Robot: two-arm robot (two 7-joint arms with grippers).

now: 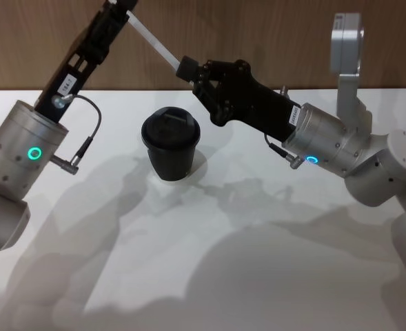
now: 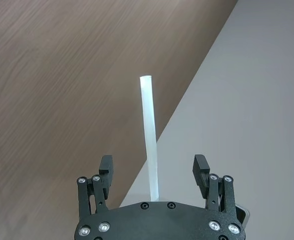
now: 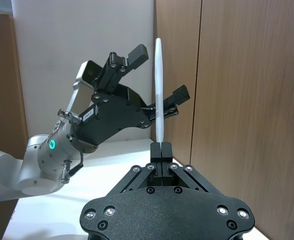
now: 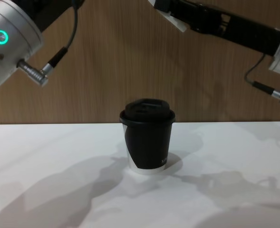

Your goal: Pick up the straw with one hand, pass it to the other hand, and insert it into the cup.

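Straw (image 1: 154,43) is held in the air above the white table (image 1: 258,262), slanted in front of the wood-panelled wall (image 1: 258,34). In the head view it lies at about 12 o'clock from the cup (image 1: 170,148), well apart from the lid and running from the 11 o'clock side towards 1 o'clock. The right gripper (image 1: 186,68) reaches in from 2 o'clock of the cup. Its fingers (image 3: 156,150) are pressed together on the straw's lower end, and the stem rises straight out of them in the right wrist view. The left gripper (image 2: 154,165) comes in from 10 o'clock, and the straw's upper part passes through it. Its two fingers (image 2: 106,165) are spread wide. The stem runs roughly midway between them and touches neither, with its free tip poking out past the fingertips. The cup is a black paper coffee cup with a black sip lid and a pale bottom edge. It stands upright near the table's middle, and no print can be read on its side. The left gripper's body carries a small white label (image 1: 66,84), and its writing is too small to read. A green ring light (image 1: 34,153) glows on the silver left arm behind it.
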